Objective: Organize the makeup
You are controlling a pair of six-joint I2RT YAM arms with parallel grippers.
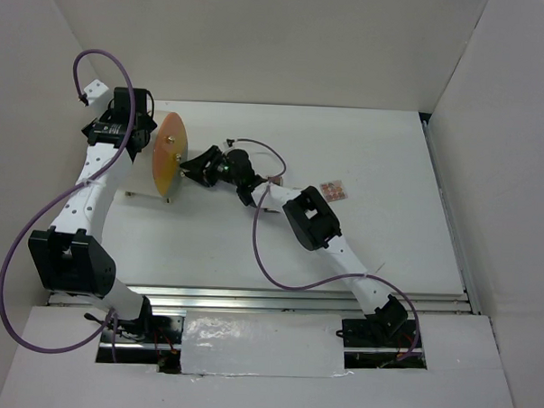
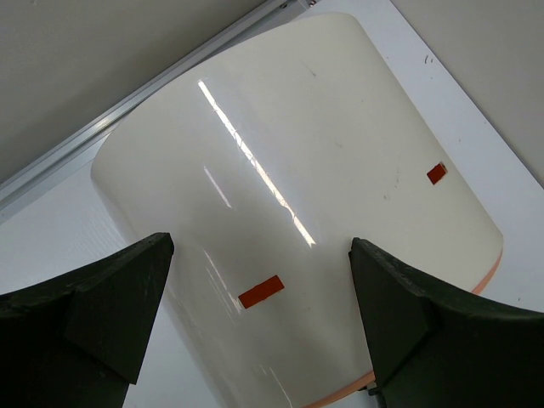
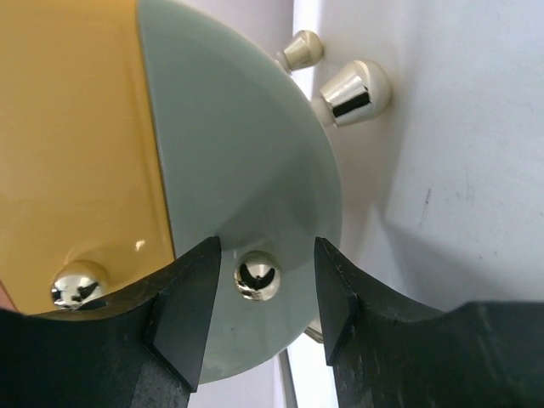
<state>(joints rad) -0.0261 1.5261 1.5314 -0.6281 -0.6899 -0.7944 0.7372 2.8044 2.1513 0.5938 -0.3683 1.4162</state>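
A small pinkish makeup piece (image 1: 332,189) lies flat on the white table (image 1: 388,227), on its right half, just beside the elbow of the right arm. Another pinkish makeup piece is partly hidden behind the right arm, near its wrist. The first piece is well apart from both grippers and untouched by either.

The right gripper (image 3: 265,251) reaches away from it to the left, up to the round front (image 1: 168,154) of a white cylinder (image 2: 297,153) that lies on its side on the table's left half. In the right wrist view the front is part orange, part pale grey. The gripper's dark fingers (image 3: 183,314) stand on either side of a small shiny knob (image 3: 257,274) on the pale part. The jaws are partly spread, with a slim gap showing between the knob and each finger, so nothing is gripped. A second knob (image 3: 79,283) sits on the orange part, and two shiny feet (image 3: 353,89) stick out past the rim.

The left gripper (image 2: 262,246) is at the cylinder's far end, its jaws spread wide over the curved white wall. Whether its fingers touch the wall cannot be told.
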